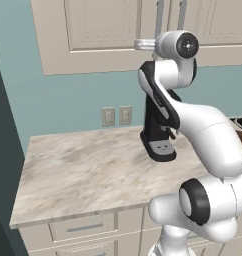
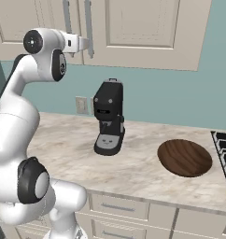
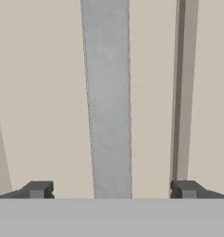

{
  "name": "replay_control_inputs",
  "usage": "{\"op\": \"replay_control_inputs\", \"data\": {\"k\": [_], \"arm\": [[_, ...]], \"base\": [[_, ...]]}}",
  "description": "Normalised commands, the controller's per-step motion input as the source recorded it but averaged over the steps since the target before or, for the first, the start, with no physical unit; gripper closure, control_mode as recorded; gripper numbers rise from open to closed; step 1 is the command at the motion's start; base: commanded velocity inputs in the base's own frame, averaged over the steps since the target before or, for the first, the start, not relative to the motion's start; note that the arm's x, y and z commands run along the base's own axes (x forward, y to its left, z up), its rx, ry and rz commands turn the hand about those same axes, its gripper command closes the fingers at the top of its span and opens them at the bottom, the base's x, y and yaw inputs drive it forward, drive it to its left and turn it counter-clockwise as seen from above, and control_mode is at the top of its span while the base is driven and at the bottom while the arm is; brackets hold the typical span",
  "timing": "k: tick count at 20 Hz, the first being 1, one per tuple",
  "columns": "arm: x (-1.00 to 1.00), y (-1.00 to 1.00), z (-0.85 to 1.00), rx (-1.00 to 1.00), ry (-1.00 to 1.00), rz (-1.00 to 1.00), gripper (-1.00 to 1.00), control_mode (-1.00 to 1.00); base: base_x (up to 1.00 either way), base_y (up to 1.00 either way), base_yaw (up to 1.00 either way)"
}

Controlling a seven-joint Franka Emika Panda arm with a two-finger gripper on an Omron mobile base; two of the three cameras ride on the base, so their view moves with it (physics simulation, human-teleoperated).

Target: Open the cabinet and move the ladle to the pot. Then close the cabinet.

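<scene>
The beige wall cabinet hangs above the counter, and both of its doors look shut. My gripper is raised to it and stands open. In the hand view one long grey bar handle runs straight up between my two fingertips, close in front, and the seam between the doors lies just beside it. The base views show my gripper at the lower ends of the two handles. The ladle is hidden and the pot is out of view.
A black coffee machine stands on the marble counter below my hand. A round dark wooden board lies to its right, with a stove edge beyond. Drawers run under the counter.
</scene>
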Motion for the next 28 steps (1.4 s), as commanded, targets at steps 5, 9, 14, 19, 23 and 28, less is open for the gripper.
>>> {"op": "replay_control_inputs", "data": {"k": [5, 9, 14, 19, 23, 28], "arm": [[0.44, 0.00, 0.00, 0.03, 0.00, 0.00, -1.00, -1.00], [0.47, 0.00, 0.00, 0.02, 0.00, 0.00, -1.00, -1.00], [0.40, 0.15, 0.00, 0.01, 0.00, 0.00, 1.00, -1.00], [0.02, 0.40, 0.00, 0.01, 0.00, 0.01, 1.00, -1.00], [0.00, 0.50, 0.00, 0.00, 0.00, 0.00, 1.00, -1.00], [-0.29, 0.58, 0.05, 0.01, 0.00, 0.00, 1.00, -1.00]], "base": [[0.00, 0.00, 0.00], [0.00, 0.00, 0.00], [0.00, 0.00, 0.00], [0.00, 0.00, 0.00], [0.00, 0.00, 0.00], [0.00, 0.00, 0.00]]}}
